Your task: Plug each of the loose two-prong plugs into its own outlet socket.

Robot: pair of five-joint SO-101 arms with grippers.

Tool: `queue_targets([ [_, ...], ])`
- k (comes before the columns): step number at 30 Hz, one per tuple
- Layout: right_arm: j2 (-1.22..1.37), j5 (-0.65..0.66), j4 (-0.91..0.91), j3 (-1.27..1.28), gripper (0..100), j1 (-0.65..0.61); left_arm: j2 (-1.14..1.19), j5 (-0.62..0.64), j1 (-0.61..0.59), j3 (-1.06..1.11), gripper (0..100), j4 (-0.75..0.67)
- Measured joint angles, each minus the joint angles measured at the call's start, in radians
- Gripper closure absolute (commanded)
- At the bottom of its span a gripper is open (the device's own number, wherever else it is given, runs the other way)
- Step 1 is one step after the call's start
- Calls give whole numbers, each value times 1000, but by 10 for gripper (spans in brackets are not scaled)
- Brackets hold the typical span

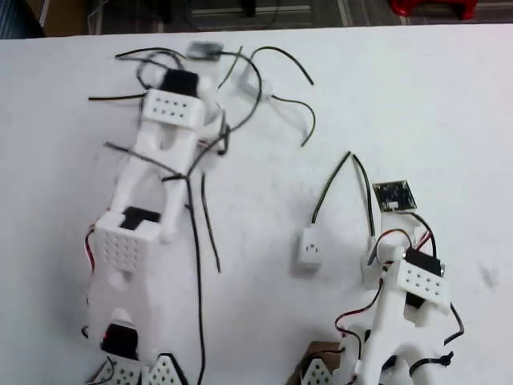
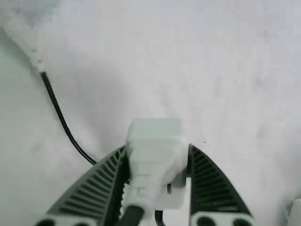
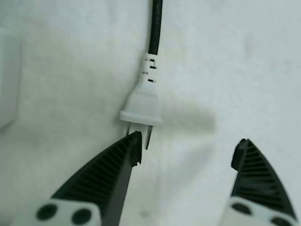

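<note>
Left wrist view: found left gripper [image 2: 157, 151] closed narrow on a white connector body [image 2: 154, 136], with dark ribbed fingers [image 2: 106, 181] pressed against both its sides. Cannot tell plug from socket here: front face turned away, prongs or slots hidden. Noted a lead leaving its rear toward the camera, cut off by the frame edge. Logged a black cord [image 2: 60, 115] lying on the white table [image 2: 225, 70] beside the gripper, running up to a blurred white piece [image 2: 21, 37] too soft to identify. Also logged a white sliver [image 2: 296, 212] at the frame corner, cropped, unidentified.

Right wrist view: found right gripper [image 3: 189, 143] spread wide, holding nothing. Saw a white two-prong plug [image 3: 141, 104] flat on the table just ahead, prongs pointed back at the gripper. Noted one fingertip [image 3: 134, 143] right beside the nearer prong; touching or just apart, cannot tell. Traced the plug cord [image 3: 155, 23] straight away and out of frame. Noted a white block [image 3: 7, 80] at the frame edge, mostly cropped, not identifiable.

High view: located left arm [image 1: 164, 120] stretched toward the far left of the table, into a tangle of cords [image 1: 240, 80]. Located right arm [image 1: 409, 281] at the near right. Marked a white outlet socket [image 1: 311, 247] lying free between the arms, just beside the right arm, with dark slot marks faint on its upper face and socket cord [image 1: 330, 186] running away from it. Followed another black lead [image 1: 365, 192] down to the right arm, its end lost under the wrist.
</note>
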Motion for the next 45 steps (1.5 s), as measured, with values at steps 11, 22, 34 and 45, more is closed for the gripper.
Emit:
queue_targets([
  [11,0,0,0,0,690,0,0,-250,-147,-48,967,-376],
  [22,0,0,0,0,690,0,163,-423,-183,94,932,-756],
  [34,0,-6,0,11,690,0,457,-396,-199,-410,653,-509],
  [45,0,-6,0,11,689,0,466,-391,-204,-801,657,-109],
])
